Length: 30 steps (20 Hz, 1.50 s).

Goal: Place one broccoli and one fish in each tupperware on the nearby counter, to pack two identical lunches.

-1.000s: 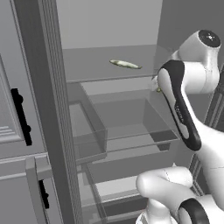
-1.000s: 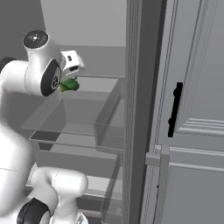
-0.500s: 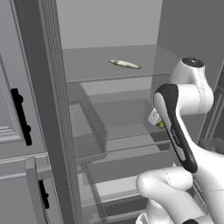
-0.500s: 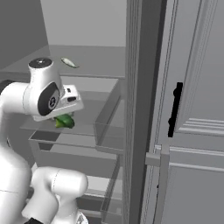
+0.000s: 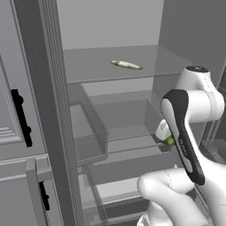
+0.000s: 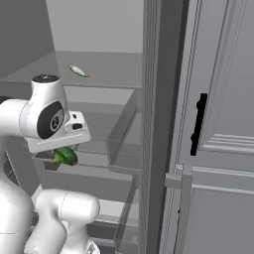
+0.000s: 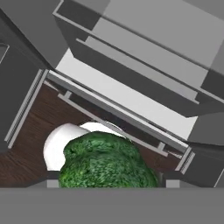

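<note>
Broccoli (image 7: 107, 161): one head, clamped between wide-set jaws of gripper (image 6: 63, 155), clear of fridge shelves. Fish (image 5: 126, 65): on glass shelf, above and beyond hand. Tupperware unseen; packing apparently barely begun.

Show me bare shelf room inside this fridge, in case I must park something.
The upper shelf is bare left and right of the fish. The lower shelf is bare up to the gripper holding broccoli; the arm crowds that corner.
</note>
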Tool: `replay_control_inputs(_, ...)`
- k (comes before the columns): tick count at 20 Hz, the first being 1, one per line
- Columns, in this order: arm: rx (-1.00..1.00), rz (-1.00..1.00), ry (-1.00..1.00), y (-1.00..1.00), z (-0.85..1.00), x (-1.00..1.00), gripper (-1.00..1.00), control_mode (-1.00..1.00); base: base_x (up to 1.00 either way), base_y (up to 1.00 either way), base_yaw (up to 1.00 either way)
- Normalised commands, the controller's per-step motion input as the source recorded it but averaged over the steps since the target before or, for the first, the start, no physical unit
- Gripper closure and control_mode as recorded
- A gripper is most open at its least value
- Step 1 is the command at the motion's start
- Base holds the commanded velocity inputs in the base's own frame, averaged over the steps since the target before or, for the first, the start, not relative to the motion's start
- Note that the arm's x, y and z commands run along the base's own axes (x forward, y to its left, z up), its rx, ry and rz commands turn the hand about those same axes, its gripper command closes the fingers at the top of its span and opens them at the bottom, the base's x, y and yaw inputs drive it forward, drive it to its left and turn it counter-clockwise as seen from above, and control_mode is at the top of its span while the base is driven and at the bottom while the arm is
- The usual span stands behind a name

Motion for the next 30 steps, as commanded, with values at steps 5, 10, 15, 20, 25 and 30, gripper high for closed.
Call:
replay_control_inputs(5, 0.0, 0.0, 0.0, 0.0, 0.0, -0.25, 1.0, -1.0, 0.0, 0.0, 0.0)
replay_control_inputs(10, 0.0, 0.0, 0.0, 0.0, 0.0, -0.08, 1.0, 1.0, -0.7, 0.0, 0.0)
replay_control_inputs(15, 0.0, 0.0, 0.0, 0.0, 0.0, 0.0, 1.0, 1.0, -1.0, 0.0, 0.0)
replay_control_inputs(20, 0.0, 0.0, 0.0, 0.0, 0.0, 0.0, 1.0, 1.0, -1.0, 0.0, 0.07)
replay_control_inputs(25, 0.0, 0.0, 0.0, 0.0, 0.0, 0.0, 1.0, 1.0, -1.0, 0.41, 0.23)
replay_control_inputs(30, 0.0, 0.0, 0.0, 0.0, 0.0, 0.0, 1.0, 1.0, -0.48, 0.99, 0.44)
